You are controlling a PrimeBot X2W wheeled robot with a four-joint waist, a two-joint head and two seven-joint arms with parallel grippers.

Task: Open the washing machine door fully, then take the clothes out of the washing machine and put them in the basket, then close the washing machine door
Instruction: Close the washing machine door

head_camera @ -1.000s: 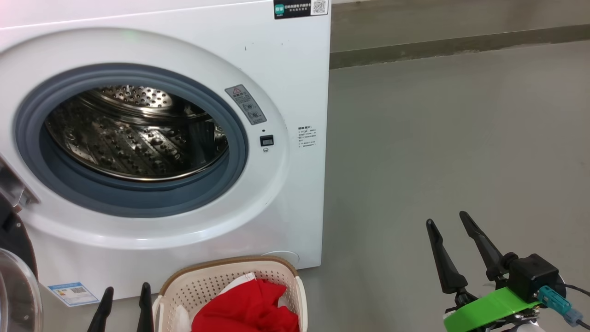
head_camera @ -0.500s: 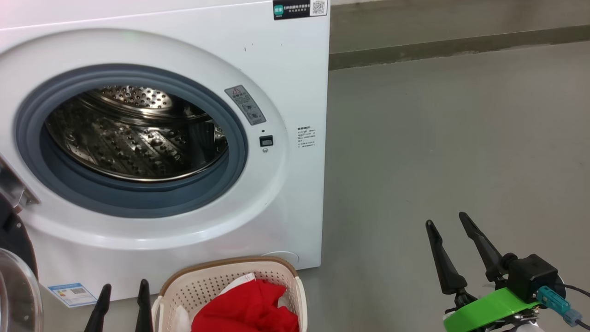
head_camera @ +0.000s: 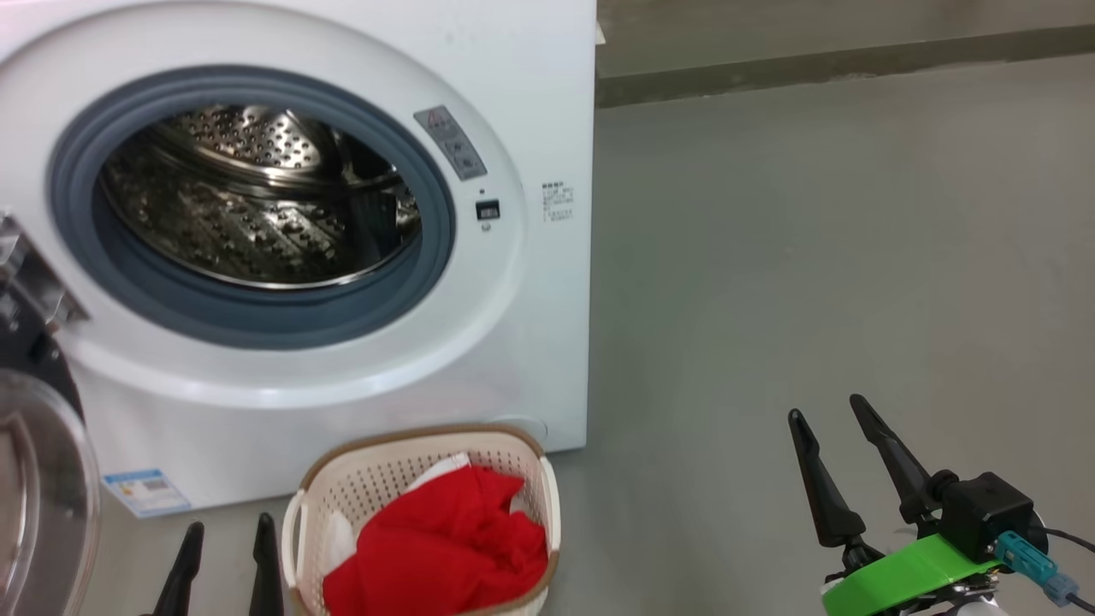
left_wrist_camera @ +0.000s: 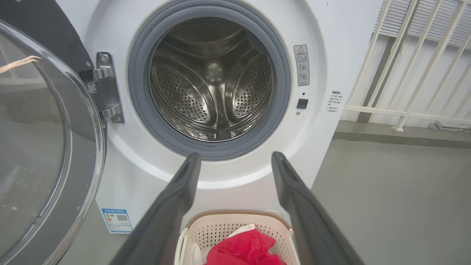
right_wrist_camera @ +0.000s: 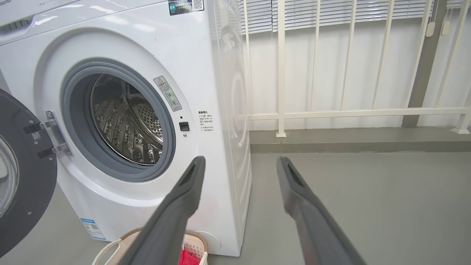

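Washer [head_camera: 530, 342] w/ steel drum [head_camera: 257, 214] upper left of head view, door [head_camera: 34, 479] swung open at left edge, red clothes [head_camera: 436, 547] in basket [head_camera: 368, 466] bottom centre, L gripper [head_camera: 229, 522] bottom left & R gripper [head_camera: 828, 407] lower right, both w/ fingers spread, holding nothing.

The right gripper [head_camera: 828, 407] has two long, black, pointy fingers [head_camera: 824, 488], a bright green plate [head_camera: 907, 575] and a black box [head_camera: 988, 513]. At four o'clock of the box sits a blue-green plug [head_camera: 1026, 552] with a thin black cable [head_camera: 1074, 537].
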